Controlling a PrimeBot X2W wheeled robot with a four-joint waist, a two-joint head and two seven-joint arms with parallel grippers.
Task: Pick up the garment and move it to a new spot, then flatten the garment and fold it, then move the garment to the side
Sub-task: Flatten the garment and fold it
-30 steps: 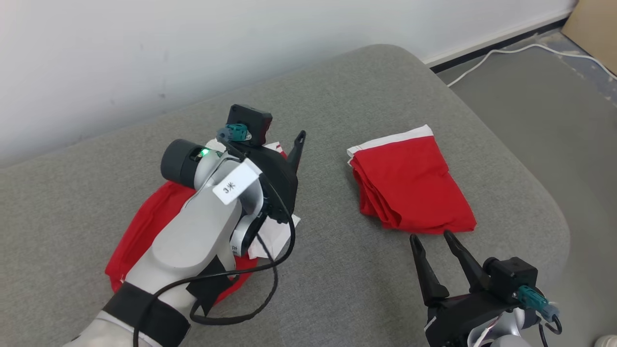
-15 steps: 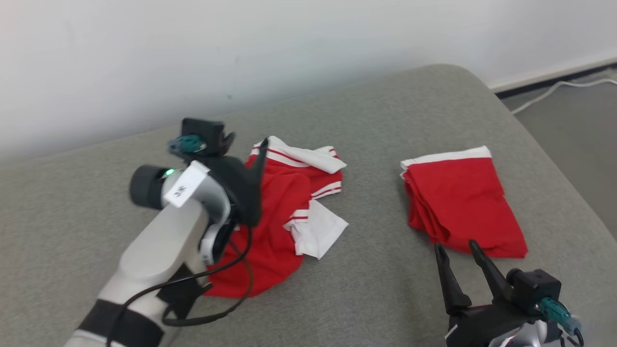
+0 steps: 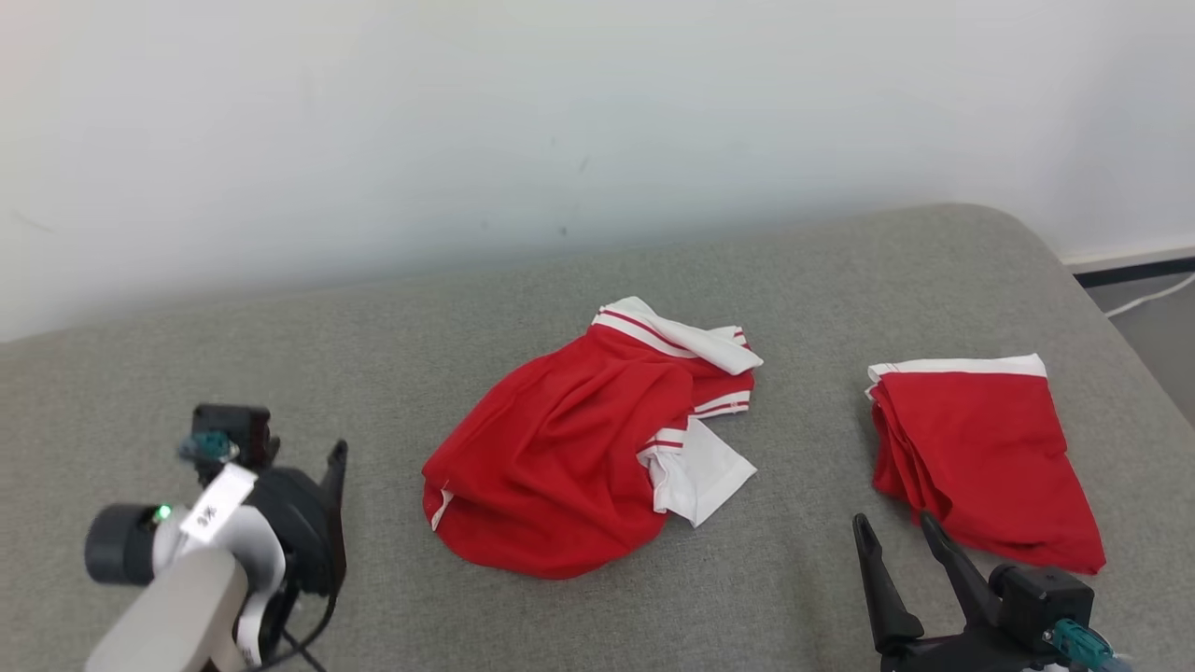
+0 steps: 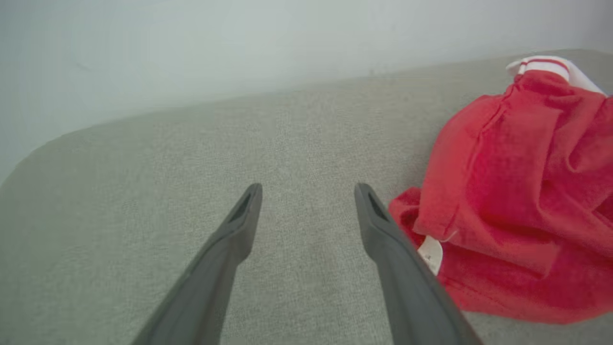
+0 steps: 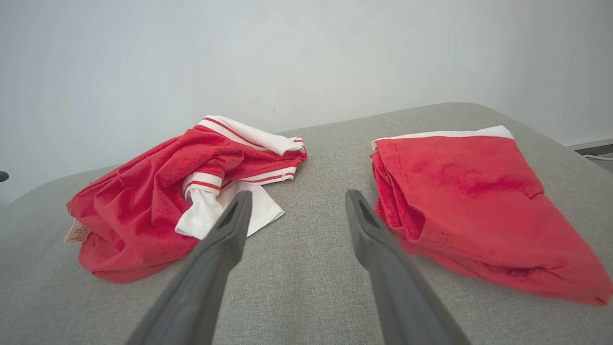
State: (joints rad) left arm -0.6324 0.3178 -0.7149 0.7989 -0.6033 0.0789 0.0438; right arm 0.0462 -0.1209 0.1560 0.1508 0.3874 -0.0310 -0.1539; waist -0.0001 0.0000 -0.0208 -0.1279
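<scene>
While the crumpled red-and-white shirt [image 3: 560, 467] is lying mid-way on the grey cushion [image 3: 280, 355], slanting near-left to far-right, the left gripper [image 4: 309, 189] is hovering by its left end, nearer than the right gripper [image 3: 892, 523], both spread wide and empty.

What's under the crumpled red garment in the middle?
The crumpled garment lies straight on the grey cushion. A white label and a white flap poke out at its edges. Anything beneath the heap itself is covered.
</scene>
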